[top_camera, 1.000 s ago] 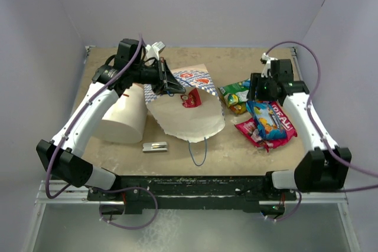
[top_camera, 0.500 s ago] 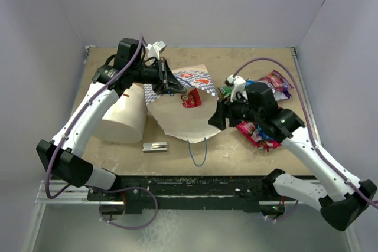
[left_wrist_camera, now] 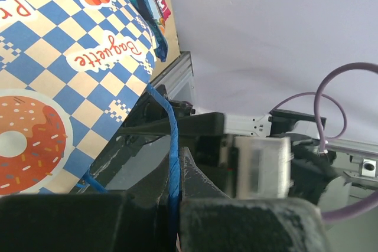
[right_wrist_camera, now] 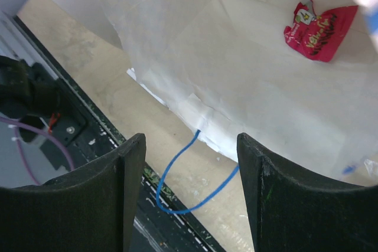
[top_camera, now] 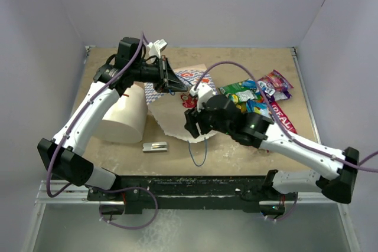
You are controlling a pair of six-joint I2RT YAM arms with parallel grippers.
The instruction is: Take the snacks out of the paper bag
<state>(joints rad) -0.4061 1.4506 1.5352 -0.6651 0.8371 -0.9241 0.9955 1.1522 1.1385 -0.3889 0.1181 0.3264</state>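
gripping the paper bag (top_camera: pixel 175 114) by its handle (left_wrist_camera: pixel 170 137), left gripper (left_wrist_camera: pixel 175 166) clenched; right gripper (right_wrist_camera: pixel 190 146) released above it

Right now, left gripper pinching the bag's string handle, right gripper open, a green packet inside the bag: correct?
Nearly. The right wrist view shows the packet inside the paper bag is red, not green. The left gripper pinches the string handle; the right gripper is open.
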